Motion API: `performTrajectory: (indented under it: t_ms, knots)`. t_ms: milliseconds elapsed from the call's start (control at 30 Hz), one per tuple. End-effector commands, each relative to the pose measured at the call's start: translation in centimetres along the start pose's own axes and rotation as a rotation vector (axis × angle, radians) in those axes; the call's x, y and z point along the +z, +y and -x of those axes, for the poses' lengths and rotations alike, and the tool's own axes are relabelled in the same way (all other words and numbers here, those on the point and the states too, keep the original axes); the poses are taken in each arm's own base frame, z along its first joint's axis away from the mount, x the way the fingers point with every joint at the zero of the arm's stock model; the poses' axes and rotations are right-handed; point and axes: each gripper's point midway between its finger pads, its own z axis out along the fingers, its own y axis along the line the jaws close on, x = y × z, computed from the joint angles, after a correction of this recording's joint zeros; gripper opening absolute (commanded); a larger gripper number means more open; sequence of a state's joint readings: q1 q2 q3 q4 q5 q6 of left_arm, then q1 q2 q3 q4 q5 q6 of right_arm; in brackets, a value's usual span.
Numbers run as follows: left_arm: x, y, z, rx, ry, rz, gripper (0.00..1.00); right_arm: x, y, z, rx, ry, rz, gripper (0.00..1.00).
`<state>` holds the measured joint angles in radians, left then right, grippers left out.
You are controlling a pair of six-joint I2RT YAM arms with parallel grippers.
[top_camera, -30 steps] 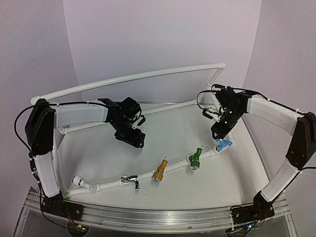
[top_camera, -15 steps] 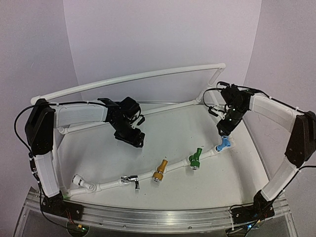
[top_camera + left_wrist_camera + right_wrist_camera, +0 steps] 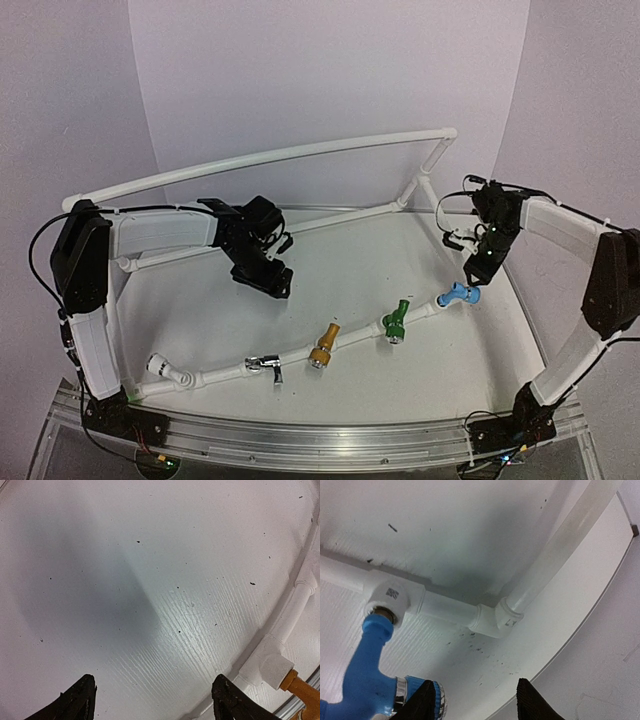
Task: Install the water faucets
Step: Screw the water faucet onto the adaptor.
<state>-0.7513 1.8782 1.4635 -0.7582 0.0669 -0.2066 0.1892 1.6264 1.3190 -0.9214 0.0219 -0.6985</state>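
Five faucets sit in a row on the white pipe point(image 3: 225, 377) along the near side of the counter point(image 3: 350, 270): white faucet, silver faucet point(image 3: 266, 366), yellow faucet point(image 3: 322, 350), green faucet point(image 3: 395, 322) and blue faucet point(image 3: 458, 294), each on its own pipe joint. The right wrist view shows the blue one point(image 3: 367, 680) seated in a white tee point(image 3: 395, 597). The right tool point(image 3: 478, 270) hangs near it, fingers wide and empty. The left tool point(image 3: 268, 280) hovers over bare counter behind the row, also spread wide, gripping nothing.
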Motion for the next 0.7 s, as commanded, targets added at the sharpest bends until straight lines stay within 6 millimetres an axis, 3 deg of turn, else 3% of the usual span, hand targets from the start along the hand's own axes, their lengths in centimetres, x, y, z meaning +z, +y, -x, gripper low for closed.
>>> performTrajectory:
  t_ms: [0, 233, 367, 533, 667]
  knots:
    - [-1.5, -0.1, 1.3, 0.011, -0.048, -0.008, 0.8, -0.6, 2.2, -2.1, -0.139, -0.017, 0.066, 0.53]
    - [-1.4, -0.1, 1.3, 0.011, -0.044, -0.009, 0.8, -2.7, 4.4, -2.8, -0.209, -0.134, 0.079, 0.61]
    - [-1.3, -0.1, 1.3, 0.006, -0.046, -0.015, 0.8, -3.2, 5.2, -3.1, -0.209, -0.195, 0.053, 0.83]
    - [-1.4, -0.2, 1.5, 0.007, -0.048, -0.018, 0.8, -2.3, 4.1, -3.8, -0.189, -0.168, -0.03, 0.87]
    - [-1.4, -0.3, 1.4, 0.007, -0.045, -0.021, 0.8, -3.5, 3.3, -2.8, -0.162, -0.202, -0.05, 0.87]
